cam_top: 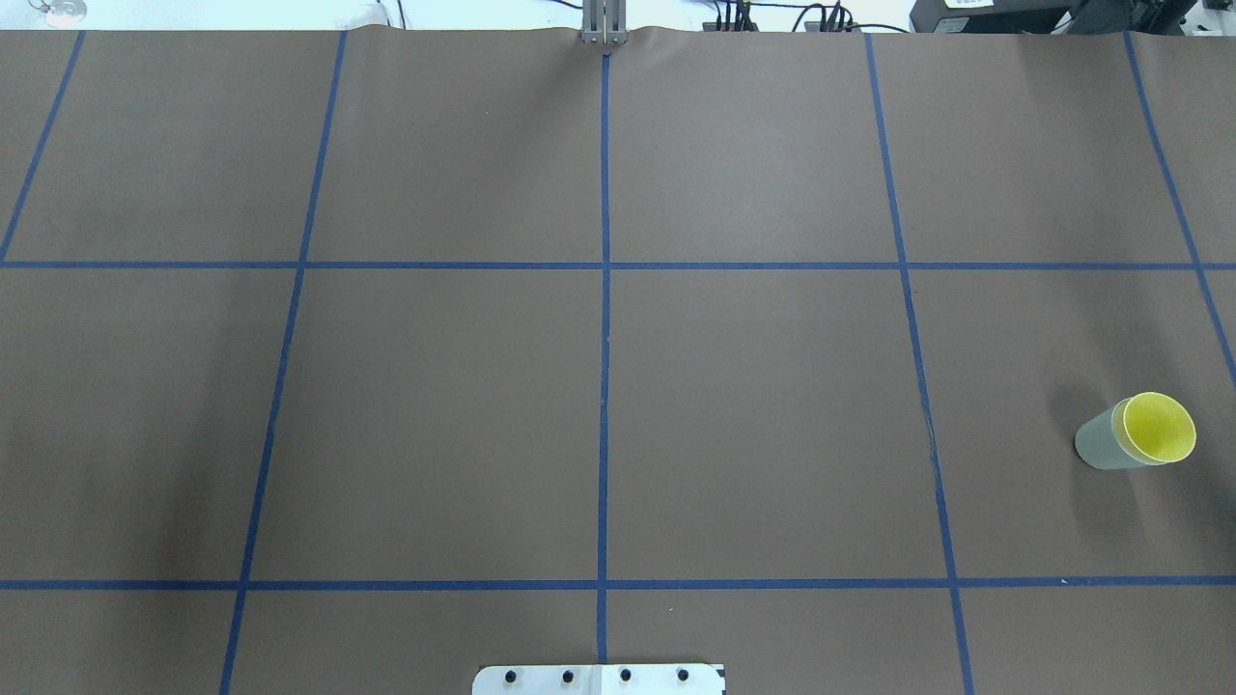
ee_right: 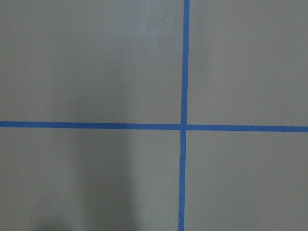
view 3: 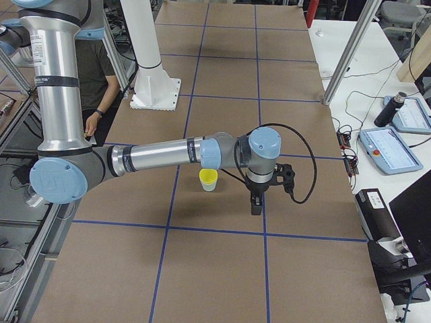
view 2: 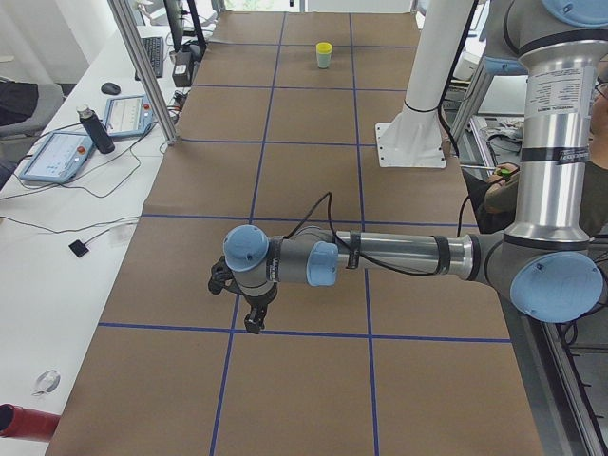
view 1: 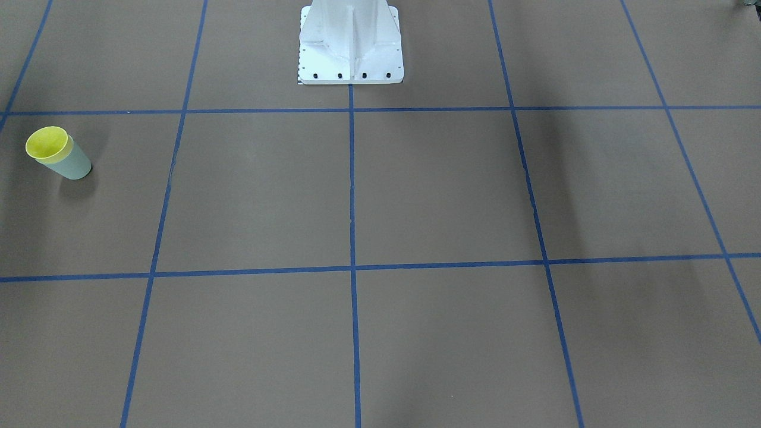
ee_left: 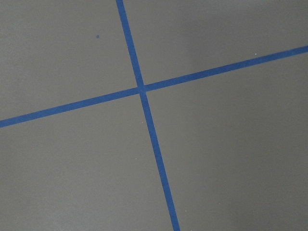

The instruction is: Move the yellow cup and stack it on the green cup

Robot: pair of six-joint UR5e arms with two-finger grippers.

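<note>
The yellow cup (view 1: 46, 142) sits nested inside the green cup (view 1: 72, 165), and the pair stands upright on the brown table. The stack is at the right edge of the overhead view, with the yellow cup (cam_top: 1157, 427) in the green cup (cam_top: 1096, 448). My right gripper (view 3: 256, 205) shows only in the exterior right view, beside the stacked yellow cup (view 3: 208, 176) and apart from it. My left gripper (view 2: 252, 325) shows only in the exterior left view, far from the cups (view 2: 324, 54). I cannot tell whether either gripper is open or shut. Both wrist views show only bare table and blue tape.
The white robot pedestal (view 1: 351, 53) stands at the table's middle back edge. Blue tape lines (cam_top: 603, 386) divide the brown table into squares. A bench with tablets and a bottle (view 2: 95, 128) runs along one side of the table. A person (view 3: 101, 74) stands behind the robot.
</note>
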